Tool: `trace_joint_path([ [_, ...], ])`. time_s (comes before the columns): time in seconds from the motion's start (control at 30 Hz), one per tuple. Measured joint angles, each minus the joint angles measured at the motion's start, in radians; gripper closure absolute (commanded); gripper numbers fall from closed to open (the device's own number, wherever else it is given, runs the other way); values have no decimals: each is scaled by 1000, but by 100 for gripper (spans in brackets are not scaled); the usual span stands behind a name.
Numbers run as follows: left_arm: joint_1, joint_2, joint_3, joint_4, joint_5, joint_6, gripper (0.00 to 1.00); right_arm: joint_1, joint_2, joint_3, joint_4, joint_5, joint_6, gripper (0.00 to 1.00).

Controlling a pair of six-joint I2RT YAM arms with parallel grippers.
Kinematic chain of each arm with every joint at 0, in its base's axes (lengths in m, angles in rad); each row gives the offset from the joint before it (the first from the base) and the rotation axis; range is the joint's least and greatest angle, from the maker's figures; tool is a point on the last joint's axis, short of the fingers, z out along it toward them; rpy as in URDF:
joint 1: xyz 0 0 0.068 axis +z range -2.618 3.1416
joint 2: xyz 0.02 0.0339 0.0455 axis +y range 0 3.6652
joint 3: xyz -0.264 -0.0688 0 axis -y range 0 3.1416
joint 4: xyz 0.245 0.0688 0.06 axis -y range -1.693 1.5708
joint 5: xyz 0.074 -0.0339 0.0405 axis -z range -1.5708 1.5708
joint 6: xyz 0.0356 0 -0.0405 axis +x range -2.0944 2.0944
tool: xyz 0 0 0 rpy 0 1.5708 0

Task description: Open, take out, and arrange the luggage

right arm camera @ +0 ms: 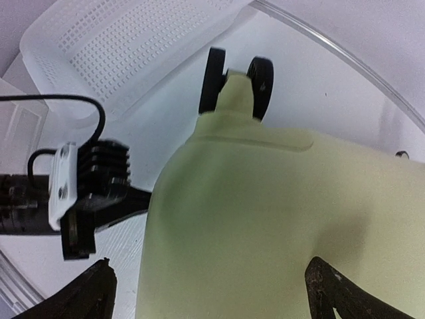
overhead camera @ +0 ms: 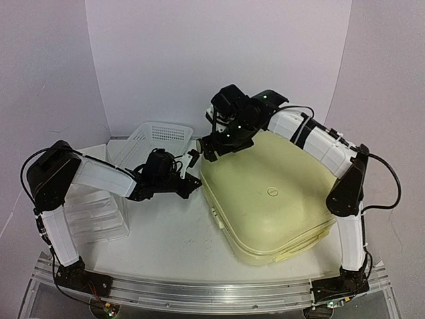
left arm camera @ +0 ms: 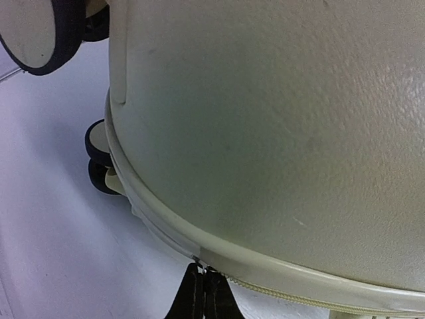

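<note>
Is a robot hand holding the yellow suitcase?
Left hand pinches shut on the suitcase zipper seam; the pull is hidden. Right hand is open, holding nothing.

Pale yellow luggage, shut, flat

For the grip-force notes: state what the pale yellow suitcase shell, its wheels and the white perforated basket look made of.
Pale yellow hard-shell suitcase: likely moulded plastic, matte; fine pebbled grain shows in the left wrist view.
Black-and-cream wheels: smooth cream hub, probably plastic; dark tyre, possibly rubber.
White mesh basket: probably thin plastic, slightly glossy, with rows of small holes.
</note>
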Motion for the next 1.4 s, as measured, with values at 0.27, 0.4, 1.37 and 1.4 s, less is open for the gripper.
trace_joint_path([
  [0.27, 10, 35, 53, -6, -13, 7, 100, -2, -400, -466, -37, -5, 148, 2],
  [0.4, 10, 35, 53, -6, -13, 6, 100, -3, -707, -694, -119, 41, 265, 2],
  [1.37, -58, 2, 14, -2, -102, -123, 100, -838, -742, -1137, -142, -296, 305, 18],
  [1.4, -74, 3, 15, -5, -109, -131, 100, -845, -700, -1098, -111, -284, 278, 17],
])
